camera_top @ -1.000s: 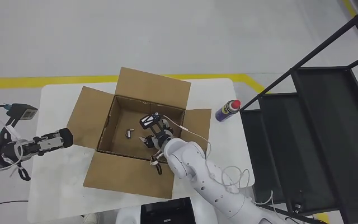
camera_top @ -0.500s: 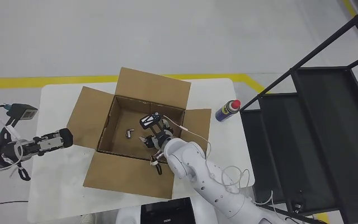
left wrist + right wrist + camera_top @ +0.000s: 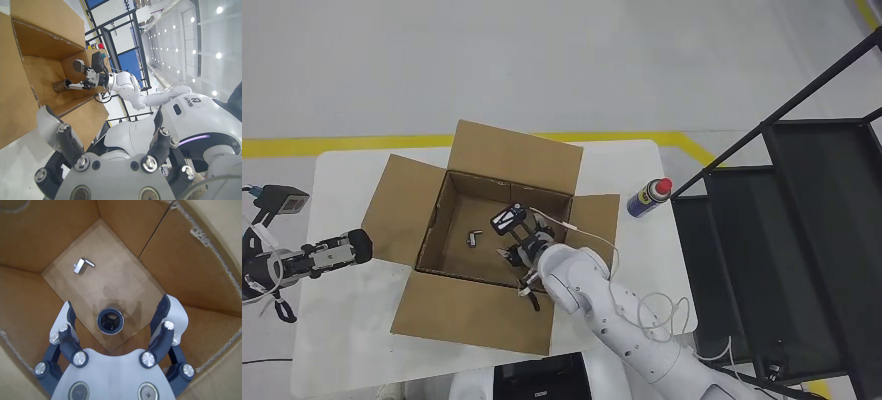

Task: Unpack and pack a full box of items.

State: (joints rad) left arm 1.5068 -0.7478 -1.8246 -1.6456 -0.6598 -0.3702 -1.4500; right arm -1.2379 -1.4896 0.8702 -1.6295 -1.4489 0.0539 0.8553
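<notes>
Our right claw (image 3: 117, 303) hangs inside the box (image 3: 189, 266) with its fingers spread wide and nothing in them. The dark cylinder (image 3: 110, 321) sits on the box floor in line with their gap. We see it end-on, and no finger touches it. A metal bracket (image 3: 83, 265) lies farther ahead. Our left claw (image 3: 101, 117), also spread, is outside the box.
</notes>
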